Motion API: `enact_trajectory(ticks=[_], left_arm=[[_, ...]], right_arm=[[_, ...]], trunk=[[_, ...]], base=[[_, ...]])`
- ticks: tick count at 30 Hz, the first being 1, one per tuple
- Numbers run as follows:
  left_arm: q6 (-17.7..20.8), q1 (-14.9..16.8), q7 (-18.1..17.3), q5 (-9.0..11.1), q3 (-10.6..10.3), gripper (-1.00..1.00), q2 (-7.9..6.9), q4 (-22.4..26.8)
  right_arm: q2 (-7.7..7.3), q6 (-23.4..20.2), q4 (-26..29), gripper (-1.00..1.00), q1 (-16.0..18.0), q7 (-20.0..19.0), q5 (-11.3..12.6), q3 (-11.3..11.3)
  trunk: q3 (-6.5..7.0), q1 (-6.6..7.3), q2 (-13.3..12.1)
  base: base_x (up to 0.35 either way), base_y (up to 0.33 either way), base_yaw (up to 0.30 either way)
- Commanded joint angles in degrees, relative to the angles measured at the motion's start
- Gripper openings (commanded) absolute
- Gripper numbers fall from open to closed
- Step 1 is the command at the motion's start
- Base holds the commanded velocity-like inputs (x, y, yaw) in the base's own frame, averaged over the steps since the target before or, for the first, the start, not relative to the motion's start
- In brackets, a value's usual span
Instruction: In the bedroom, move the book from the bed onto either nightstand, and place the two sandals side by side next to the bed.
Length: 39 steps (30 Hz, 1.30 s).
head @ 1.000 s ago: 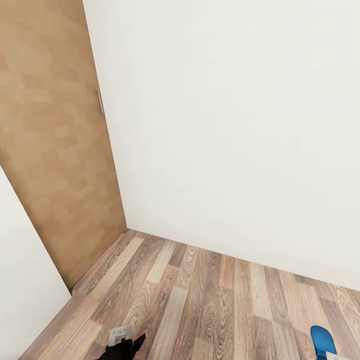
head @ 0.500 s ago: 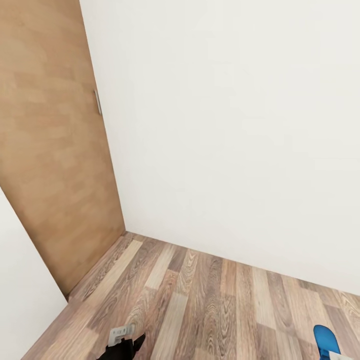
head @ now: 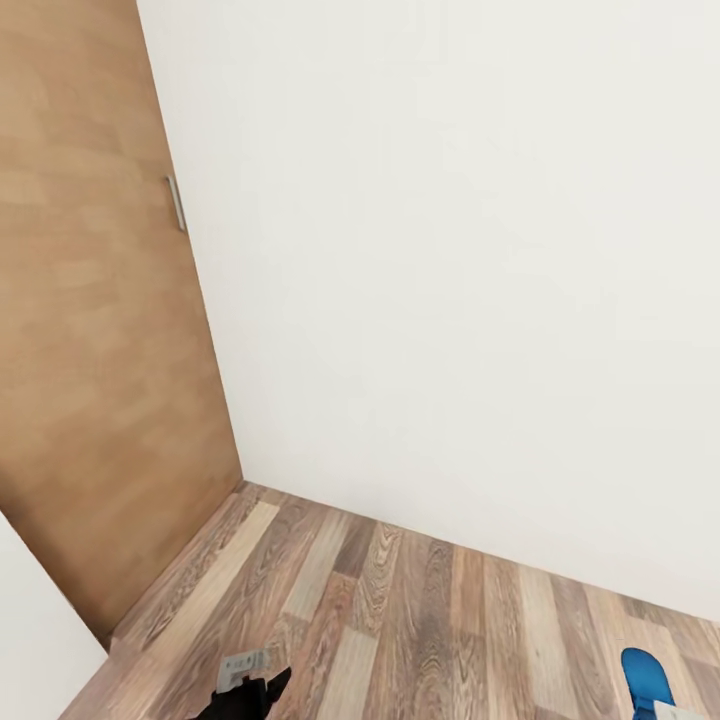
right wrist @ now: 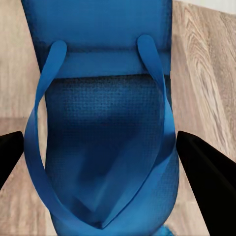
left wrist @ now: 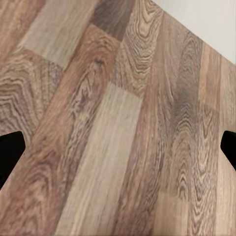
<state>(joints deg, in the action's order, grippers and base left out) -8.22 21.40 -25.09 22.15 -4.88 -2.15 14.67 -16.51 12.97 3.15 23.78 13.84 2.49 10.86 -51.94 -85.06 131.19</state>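
Facing a white wall (head: 450,250) over plank floor (head: 400,620), right pincer (right wrist: 118,162) seemingly grips sandal (right wrist: 105,123).

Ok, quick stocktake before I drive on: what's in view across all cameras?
Sandal: one, bright blue, between the right pincer's fingers in the right wrist view; its tip at the head view's bottom right.
Floor: wood planks, brown and grey, below the robot.
Wall: white, ahead.
Door: one, light wood, left of the wall, small metal handle.
Left pincer: black, open, over bare floor.
Right pincer: black, a fingertip on either side of the sandal; grip on it unclear.
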Motion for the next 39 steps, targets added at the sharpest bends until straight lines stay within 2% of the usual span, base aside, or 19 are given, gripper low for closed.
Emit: enact_trajectory(ticks=[1,2,3,4,7,9,11,16,22,39], left_arm=[[-0.3,0.04,-0.04,0.44,-0.48,1.0,-0.05,-0.07],[-0.3,0.04,-0.04,0.44,-0.48,1.0,-0.05,-0.07],[-0.3,0.04,-0.04,0.44,-0.48,1.0,-0.05,-0.08],[-0.3,0.04,-0.04,0.44,-0.48,1.0,-0.05,-0.08],[-0.3,0.04,-0.04,0.44,-0.48,1.0,-0.05,-0.08],[-0.3,0.04,-0.04,0.44,-0.48,1.0,-0.05,-0.08],[-0.3,0.04,-0.04,0.44,-0.48,1.0,-0.05,-0.08],[-0.3,0.04,-0.04,0.44,-0.48,1.0,-0.05,-0.08],[-0.3,0.04,-0.04,0.45,-0.48,1.0,-0.05,-0.08],[-0.3,0.04,-0.1,0.47,-0.48,1.0,-0.05,-0.08]], right_arm=[[0.0,0.31,-0.06,-1.0,0.04,-0.71,0.27,0.18],[-0.01,0.31,-0.07,-1.0,0.04,-2.66,0.26,0.16],[0.09,0.31,-0.13,-1.0,0.04,-7.13,0.25,0.18],[0.12,0.3,-0.17,-1.0,0.04,-8.93,0.25,0.18],[0.28,0.3,-0.41,-1.0,0.04,-18.85,0.4,0.26],[0.28,0.3,-0.49,-1.0,0.04,-22.11,0.66,0.29],[0.28,0.3,-0.56,-1.0,0.04,-23.64,0.79,0.3],[0.25,0.3,-0.59,-1.0,0.04,-24.31,0.84,0.3],[0.25,0.33,-0.58,-1.0,0.04,-24.33,0.89,0.39],[0.23,0.3,-0.61,-1.0,0.04,-24.3,1.01,0.65]], trunk=[[-0.05,-0.02,0.02],[-0.05,-0.02,0.02],[-0.05,-0.02,0.02],[-0.05,-0.02,0.02],[-0.05,-0.02,0.02],[-0.05,-0.02,0.02],[-0.05,-0.02,0.02],[-0.05,-0.02,0.02],[0.0,-0.02,0.02],[0.37,-0.02,0.02]], base=[[0.332,0.0,0.0],[0.332,0.0,0.0],[0.331,0.0,0.0],[0.331,0.0,0.0],[0.331,0.0,0.0],[0.332,0.0,0.0],[0.332,0.0,0.0],[0.332,0.0,-0.048],[0.27,0.0,-0.25],[0.016,0.0,-0.299]])
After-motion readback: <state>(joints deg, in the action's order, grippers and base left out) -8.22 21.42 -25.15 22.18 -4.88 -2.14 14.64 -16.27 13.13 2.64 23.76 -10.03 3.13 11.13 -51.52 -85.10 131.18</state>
